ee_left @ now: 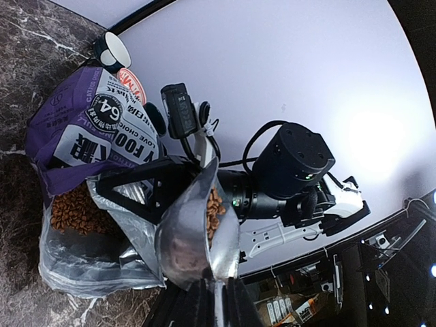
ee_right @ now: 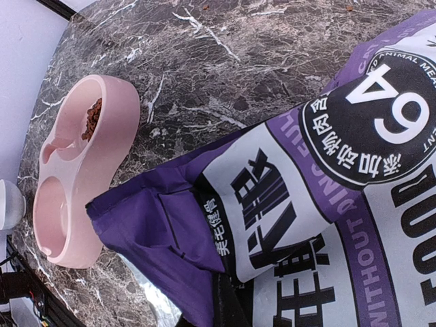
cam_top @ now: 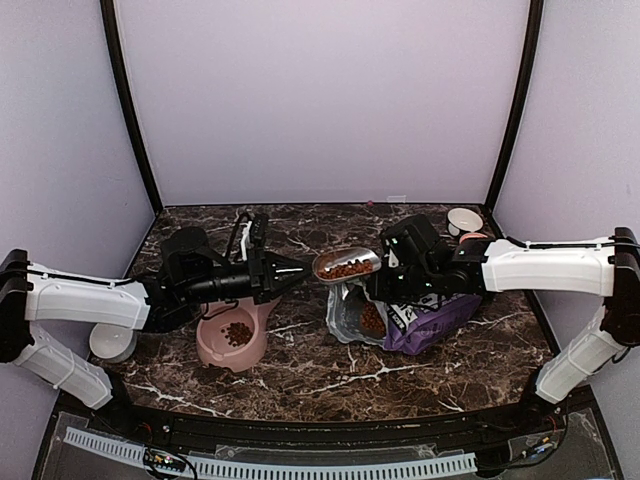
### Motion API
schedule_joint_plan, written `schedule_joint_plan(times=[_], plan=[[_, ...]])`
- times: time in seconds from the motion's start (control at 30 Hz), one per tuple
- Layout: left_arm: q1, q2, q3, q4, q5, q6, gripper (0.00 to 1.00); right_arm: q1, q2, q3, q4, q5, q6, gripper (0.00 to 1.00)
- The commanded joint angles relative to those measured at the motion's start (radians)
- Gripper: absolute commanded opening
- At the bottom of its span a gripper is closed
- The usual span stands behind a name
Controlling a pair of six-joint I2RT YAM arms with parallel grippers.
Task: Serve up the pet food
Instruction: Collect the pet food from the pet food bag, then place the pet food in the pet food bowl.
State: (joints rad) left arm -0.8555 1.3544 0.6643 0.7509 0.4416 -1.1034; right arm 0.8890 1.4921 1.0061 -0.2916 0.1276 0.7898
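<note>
Pet food (cam_top: 347,269) lay heaped in a metal scoop (cam_top: 320,265) raised close over the open mouth of the purple bag (cam_top: 440,318). More sat inside the bag, and a little in the pink double bowl (cam_top: 212,348) left of the bag. The left gripper (cam_top: 305,268) pinched the scoop's handle. The right gripper (cam_top: 372,290) had its fingers pressed together on the bag's upper lip.
</note>
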Motion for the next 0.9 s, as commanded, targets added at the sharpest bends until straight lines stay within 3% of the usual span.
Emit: schedule_joint_plan(times=[0.0, 0.47, 0.87], plan=[[0.007, -0.005, 0.002, 0.076, 0.042, 0.002, 0.00, -0.015, 0.000, -0.005, -0.011, 0.060, -0.016, 0.00], [0.028, -0.193, -0.009, -0.255, -0.062, 0.135, 0.00, -0.015, 0.005, 0.001, -0.005, 0.055, -0.028, 0.00], [0.098, -0.486, -0.112, -0.536, -0.161, 0.169, 0.00, -0.016, 0.007, -0.014, 0.013, 0.052, -0.034, 0.00]])
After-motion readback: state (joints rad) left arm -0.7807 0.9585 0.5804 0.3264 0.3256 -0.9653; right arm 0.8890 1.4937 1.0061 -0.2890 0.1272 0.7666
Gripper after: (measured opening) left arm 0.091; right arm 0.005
